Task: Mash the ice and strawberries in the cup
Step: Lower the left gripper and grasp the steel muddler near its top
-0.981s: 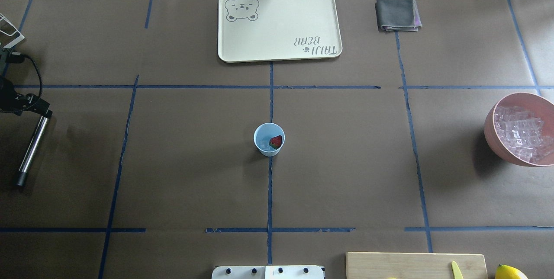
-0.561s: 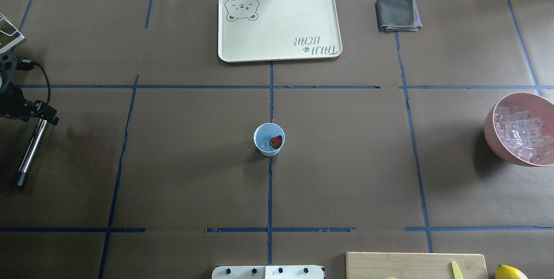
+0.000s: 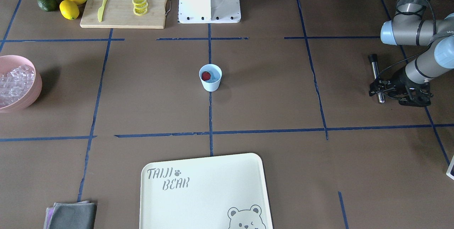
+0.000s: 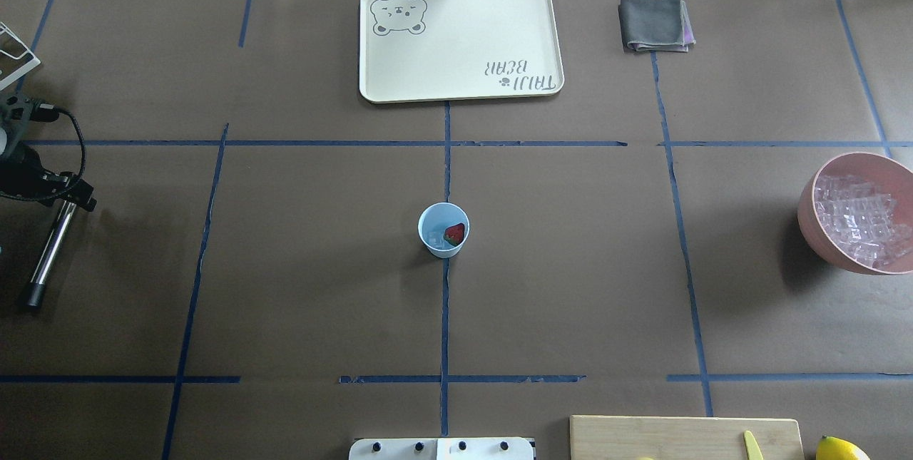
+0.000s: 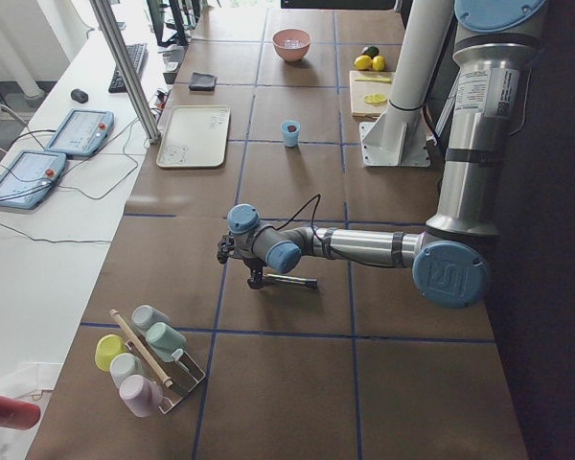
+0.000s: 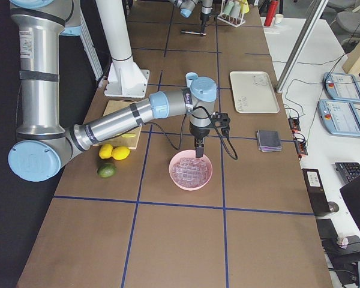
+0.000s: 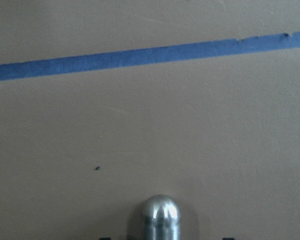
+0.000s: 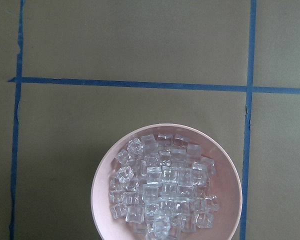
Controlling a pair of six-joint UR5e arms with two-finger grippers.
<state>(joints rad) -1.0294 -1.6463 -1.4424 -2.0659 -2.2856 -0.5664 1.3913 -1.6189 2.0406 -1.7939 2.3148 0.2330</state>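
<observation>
Exterior right view alone shows the right hand (by the ice).

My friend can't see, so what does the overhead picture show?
A small blue cup sits mid-table with a strawberry and ice inside. At the left edge, the left fingers are closing around a metal rod; a pink bowl sits far right, a tray beyond the cup.

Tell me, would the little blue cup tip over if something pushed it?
Probably quite easily: the cup looks small, and narrower at its base than its mouth, so likely light. Only a strawberry and a little ice weigh it down, and nothing braces it.
</observation>
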